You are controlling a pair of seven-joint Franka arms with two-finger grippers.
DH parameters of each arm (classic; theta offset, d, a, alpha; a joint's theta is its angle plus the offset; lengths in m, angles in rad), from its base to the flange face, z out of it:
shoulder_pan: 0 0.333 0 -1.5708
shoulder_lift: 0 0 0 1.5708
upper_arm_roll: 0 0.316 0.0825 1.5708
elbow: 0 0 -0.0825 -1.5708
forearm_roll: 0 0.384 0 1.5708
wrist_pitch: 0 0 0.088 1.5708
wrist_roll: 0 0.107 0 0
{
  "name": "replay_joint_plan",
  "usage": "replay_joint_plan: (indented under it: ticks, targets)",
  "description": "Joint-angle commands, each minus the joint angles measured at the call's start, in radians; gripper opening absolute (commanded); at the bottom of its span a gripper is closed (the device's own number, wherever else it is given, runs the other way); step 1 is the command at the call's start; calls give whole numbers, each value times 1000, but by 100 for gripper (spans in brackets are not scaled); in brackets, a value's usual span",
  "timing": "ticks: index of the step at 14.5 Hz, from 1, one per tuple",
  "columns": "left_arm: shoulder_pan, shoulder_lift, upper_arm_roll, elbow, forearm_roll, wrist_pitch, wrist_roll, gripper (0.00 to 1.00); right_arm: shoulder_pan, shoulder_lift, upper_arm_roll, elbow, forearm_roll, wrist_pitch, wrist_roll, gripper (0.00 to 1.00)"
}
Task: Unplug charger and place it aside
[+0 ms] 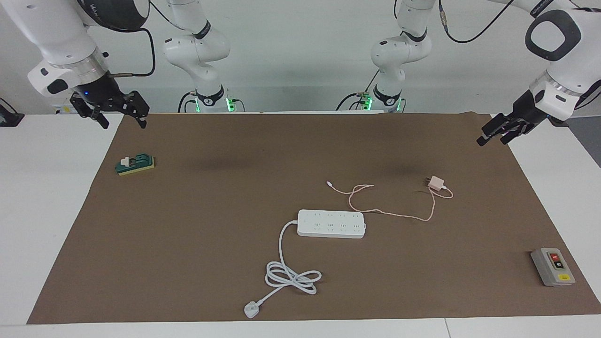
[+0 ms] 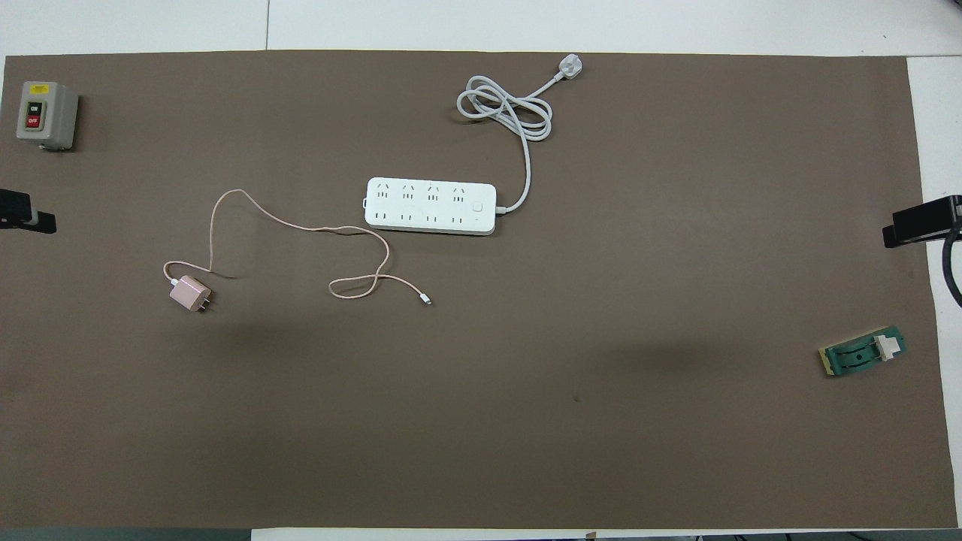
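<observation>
The pale-pink charger [image 1: 436, 182] lies loose on the brown mat, unplugged, toward the left arm's end and nearer to the robots than the white power strip [image 1: 331, 223]. It also shows in the overhead view [image 2: 189, 293], prongs pointing toward the right arm's end. Its thin pink cable [image 1: 389, 213] loops across the mat beside the strip [image 2: 431, 206]. My left gripper [image 1: 494, 134] is open and empty, raised over the mat's edge at the left arm's end; only its tip [image 2: 26, 219] shows from overhead. My right gripper [image 1: 123, 115] is open, raised over the mat's edge at the right arm's end and waiting.
A grey switch box [image 1: 552, 266] with a red button stands farther from the robots at the left arm's end. A green block [image 1: 135, 165] with a white part lies at the right arm's end. The strip's thick white cord [image 1: 291, 277] coils farther from the robots.
</observation>
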Motion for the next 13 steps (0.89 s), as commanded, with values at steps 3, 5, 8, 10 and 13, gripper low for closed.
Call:
replay_joint_plan:
  ticks: [3,5,8,10,13]
  targets:
    - [-46,-66,-14,31,143,-100,-120,100,-22,-3,-6,8,41,-14,-21,100]
    - [-51,-52,-63,31,143,-103,-120,100,-21,-3,0,8,41,-9,8,100]
    - [-52,-54,-87,33,140,-108,-106,100,-18,-3,3,8,38,-3,12,100]
    - [-99,-50,-75,34,139,-105,-106,100,-18,-3,3,8,38,-3,12,100]
    - [-233,-41,40,36,135,-105,-110,100,-18,-3,3,8,38,-5,8,100]
